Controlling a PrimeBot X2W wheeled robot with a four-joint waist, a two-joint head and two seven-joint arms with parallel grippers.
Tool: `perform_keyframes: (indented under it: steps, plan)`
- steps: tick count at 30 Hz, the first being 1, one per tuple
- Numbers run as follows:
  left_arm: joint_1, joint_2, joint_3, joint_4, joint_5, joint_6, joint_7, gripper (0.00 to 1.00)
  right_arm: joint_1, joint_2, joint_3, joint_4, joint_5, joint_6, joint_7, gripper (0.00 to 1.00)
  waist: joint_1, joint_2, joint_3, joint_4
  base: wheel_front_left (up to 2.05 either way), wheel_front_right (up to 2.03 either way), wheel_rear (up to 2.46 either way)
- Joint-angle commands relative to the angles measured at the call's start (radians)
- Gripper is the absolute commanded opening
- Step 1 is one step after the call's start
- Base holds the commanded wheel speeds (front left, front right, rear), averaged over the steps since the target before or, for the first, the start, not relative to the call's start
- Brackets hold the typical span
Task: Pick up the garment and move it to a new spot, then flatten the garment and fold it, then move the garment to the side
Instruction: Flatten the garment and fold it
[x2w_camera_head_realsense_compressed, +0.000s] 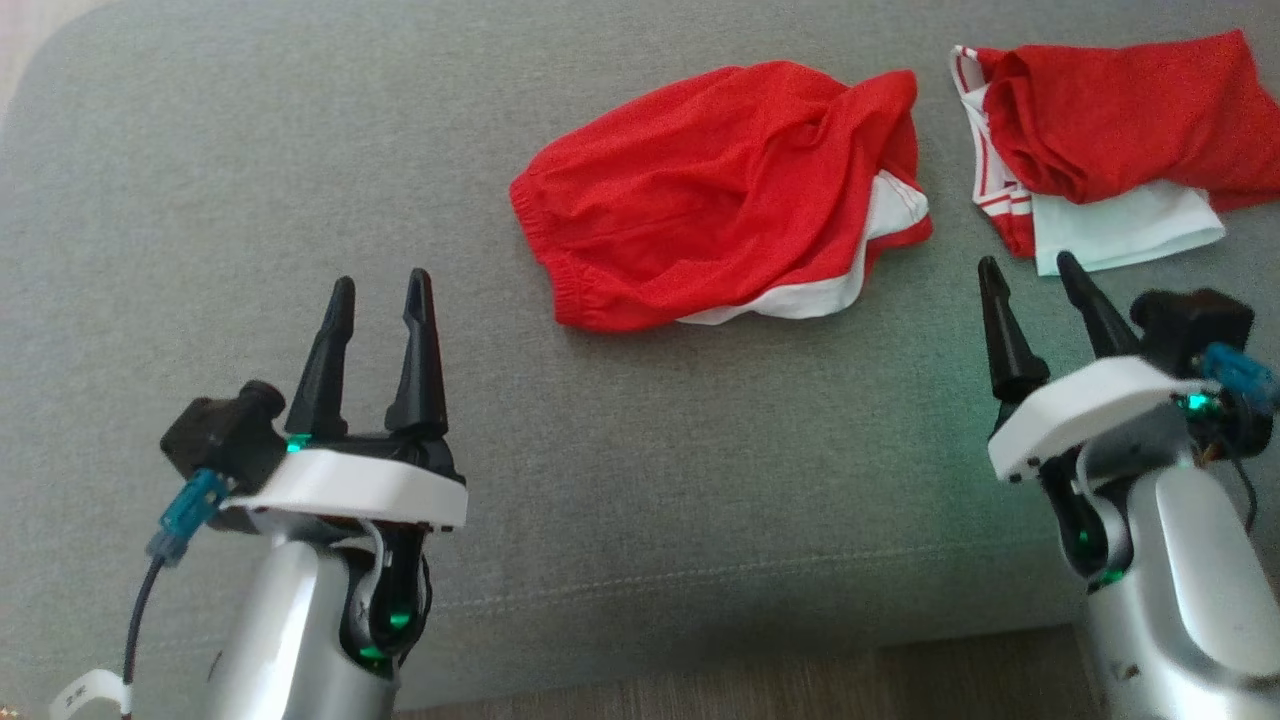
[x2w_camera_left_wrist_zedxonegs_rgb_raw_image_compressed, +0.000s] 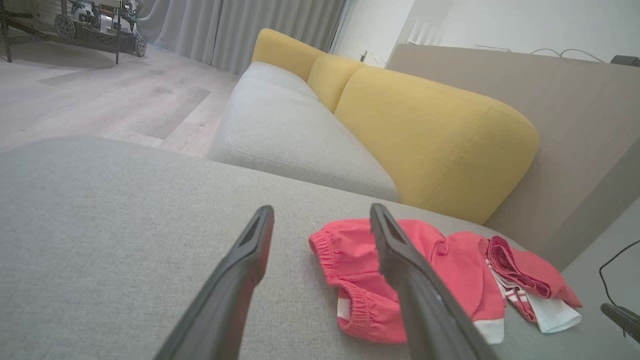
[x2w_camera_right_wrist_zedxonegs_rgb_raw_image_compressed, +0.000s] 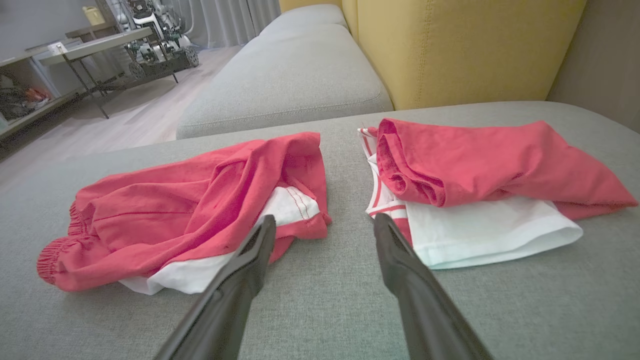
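A: Head view first. Pincers?
B: Two. Left pincer (x2w_camera_head_realsense_compressed: 382, 282) low left, fingers spread wide, nothing between them, over the bare grey sofa seat (x2w_camera_head_realsense_compressed: 200, 200). Right pincer (x2w_camera_head_realsense_compressed: 1029, 262) low right, likewise spread and empty. Its tips sit just short of the white hem of the red-and-white garment (x2w_camera_head_realsense_compressed: 1110, 130); whether they touch it, cannot tell.
A: Clothes count?
B: Two pieces. Red shorts (x2w_camera_head_realsense_compressed: 720, 190), rumpled, white lining showing, lie mid-seat, beyond the pincers. The red-and-white garment lies to their right, apart, with a strip of grey between.
A: Left wrist view?
B: Left pincer (x2w_camera_left_wrist_zedxonegs_rgb_raw_image_compressed: 321, 210) released, holding nothing. Red shorts (x2w_camera_left_wrist_zedxonegs_rgb_raw_image_compressed: 345, 260) lie beyond the right-hand finger, elastic waistband on the near side. Red-and-white garment (x2w_camera_left_wrist_zedxonegs_rgb_raw_image_compressed: 530, 280) lies past them. Three yellow back cushions (x2w_camera_left_wrist_zedxonegs_rgb_raw_image_compressed: 435, 145) behind.
A: Right wrist view?
B: Right pincer (x2w_camera_right_wrist_zedxonegs_rgb_raw_image_compressed: 324, 220) wide open, empty, aimed at the gap between the two pieces. Red shorts (x2w_camera_right_wrist_zedxonegs_rgb_raw_image_compressed: 175, 210) at that view's left, red-and-white garment (x2w_camera_right_wrist_zedxonegs_rgb_raw_image_compressed: 500, 165) at its right. The fingers overlap both hems in the picture; touching or not, cannot tell.
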Motion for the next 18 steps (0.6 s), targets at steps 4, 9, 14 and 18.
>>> perform_keyframes:
  steps: [4, 9, 14, 18]
  plan:
    - [-0.021, 0.012, 0.02, 0.008, -0.007, -0.013, -0.005, 1.0, 0.001, 0.017, 0.021, -0.07, 0.015, 0.0, -0.027, 1.0, 0.0, -0.0001, 0.009, -0.019, 0.0, 0.0, 0.0]
    - [-0.042, 0.012, -0.039, 0.102, 0.023, -0.062, -0.005, 1.0, 0.0, 0.024, 0.036, -0.09, 0.022, 0.0, -0.039, 1.0, 0.0, -0.0001, 0.025, -0.045, 0.0, 0.0, 0.0]
    - [-0.099, 0.012, -0.094, 0.228, 0.061, -0.098, -0.005, 1.0, -0.002, 0.027, 0.05, -0.093, 0.031, 0.0, -0.052, 1.0, 0.0, -0.0001, 0.044, -0.077, 0.0, 0.0, 0.0]
    - [-0.168, 0.012, -0.106, 0.319, 0.074, -0.11, -0.005, 1.0, -0.005, 0.028, 0.05, -0.089, 0.034, 0.0, -0.06, 1.0, 0.0, -0.0001, 0.062, -0.1, 0.0, 0.0, 0.0]
